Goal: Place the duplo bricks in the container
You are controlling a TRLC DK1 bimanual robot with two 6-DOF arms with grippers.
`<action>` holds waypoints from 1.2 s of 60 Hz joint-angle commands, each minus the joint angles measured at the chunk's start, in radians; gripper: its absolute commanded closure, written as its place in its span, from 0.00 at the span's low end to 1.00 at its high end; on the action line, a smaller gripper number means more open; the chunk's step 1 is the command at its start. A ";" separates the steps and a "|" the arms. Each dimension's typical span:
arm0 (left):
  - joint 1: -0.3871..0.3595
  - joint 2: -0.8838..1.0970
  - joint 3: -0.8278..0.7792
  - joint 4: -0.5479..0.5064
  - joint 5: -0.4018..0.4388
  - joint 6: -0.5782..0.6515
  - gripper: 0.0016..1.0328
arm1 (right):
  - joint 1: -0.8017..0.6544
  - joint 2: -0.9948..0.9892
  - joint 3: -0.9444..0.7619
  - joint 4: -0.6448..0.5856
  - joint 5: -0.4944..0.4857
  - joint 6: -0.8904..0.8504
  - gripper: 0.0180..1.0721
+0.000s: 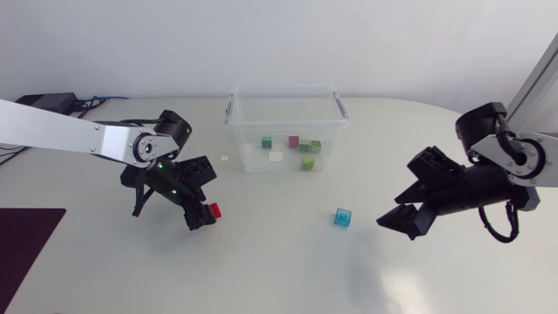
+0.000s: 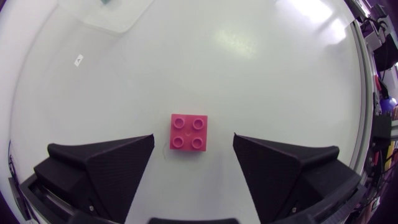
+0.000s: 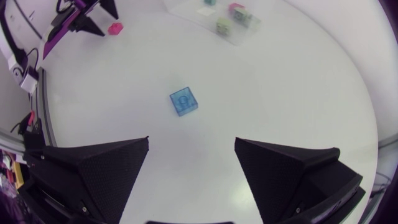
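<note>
A pink-red four-stud brick (image 2: 189, 132) lies flat on the white table between the fingers of my left gripper (image 2: 193, 155), which is open with a gap on each side of the brick. From above, the same brick (image 1: 214, 209) shows at the tip of that gripper (image 1: 203, 215). A translucent blue brick (image 1: 343, 217) sits alone right of centre; it (image 3: 185, 101) lies ahead of my right gripper (image 3: 191, 163), open and well short of it. The clear container (image 1: 240, 144) stands at the back centre and holds several green bricks and a pink one.
A small white tag (image 1: 225, 159) lies left of the container. A dark mat (image 1: 26, 228) covers the table's front left corner. My right gripper (image 1: 403, 220) hovers over bare table to the right of the blue brick.
</note>
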State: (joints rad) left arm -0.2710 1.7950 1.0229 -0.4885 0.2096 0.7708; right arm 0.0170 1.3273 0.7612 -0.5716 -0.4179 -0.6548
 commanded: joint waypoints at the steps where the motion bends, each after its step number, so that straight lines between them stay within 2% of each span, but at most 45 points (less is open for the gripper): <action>1: 0.007 0.061 0.026 -0.004 0.016 0.078 0.26 | 0.064 0.018 -0.043 0.030 0.024 -0.075 0.05; 4: 0.009 0.076 0.032 -0.004 0.020 0.105 0.39 | 0.115 0.039 -0.056 0.072 0.065 -0.085 0.05; 7: 0.010 0.084 0.036 -0.004 0.037 0.127 0.57 | 0.132 0.058 -0.057 0.095 0.067 -0.091 0.05; 8: 0.010 0.086 0.037 -0.004 0.043 0.130 0.60 | 0.135 0.064 -0.057 0.099 0.067 -0.097 0.05; 14: 0.012 0.092 0.039 -0.002 0.056 0.171 0.64 | 0.149 0.096 -0.057 0.142 0.067 -0.137 0.05; 16: 0.013 0.093 0.040 -0.002 0.074 0.180 0.69 | 0.149 0.108 -0.051 0.154 0.067 -0.143 0.05; 21: 0.019 0.098 0.040 -0.004 0.102 0.208 0.71 | 0.143 0.148 -0.023 0.157 0.051 -0.167 0.05; 24: 0.019 0.093 0.040 -0.005 0.117 0.220 0.76 | 0.139 0.174 -0.014 0.159 0.047 -0.187 0.05; 28: 0.019 0.073 0.042 -0.009 0.151 0.219 0.76 | 0.139 0.207 -0.003 0.159 0.045 -0.209 0.05; 44: -0.010 -0.043 0.049 -0.036 0.178 0.194 0.77 | 0.138 0.316 0.046 0.216 0.045 -0.212 0.05; 50: -0.028 -0.091 0.065 -0.065 0.185 0.180 0.77 | 0.146 0.360 0.063 0.254 0.048 -0.200 0.11; 57: -0.039 -0.141 0.094 -0.076 0.209 0.147 0.77 | 0.161 0.405 0.081 0.282 0.054 -0.183 0.11; 64: -0.043 -0.163 0.166 -0.094 0.244 0.096 0.77 | 0.184 0.441 0.095 0.302 0.064 -0.175 0.21; 67: -0.042 -0.161 0.203 -0.094 0.260 0.074 0.77 | 0.190 0.451 0.101 0.303 0.067 -0.170 0.28; 69: -0.037 -0.155 0.229 -0.093 0.264 0.061 0.77 | 0.195 0.455 0.101 0.306 0.071 -0.170 0.35; 72: -0.036 -0.135 0.272 -0.091 0.269 0.038 0.77 | 0.201 0.457 0.099 0.322 0.074 -0.163 0.54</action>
State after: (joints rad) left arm -0.3099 1.6539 1.2186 -0.5709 0.4603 0.8547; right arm 0.2054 1.7626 0.8436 -0.2707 -0.3523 -0.8303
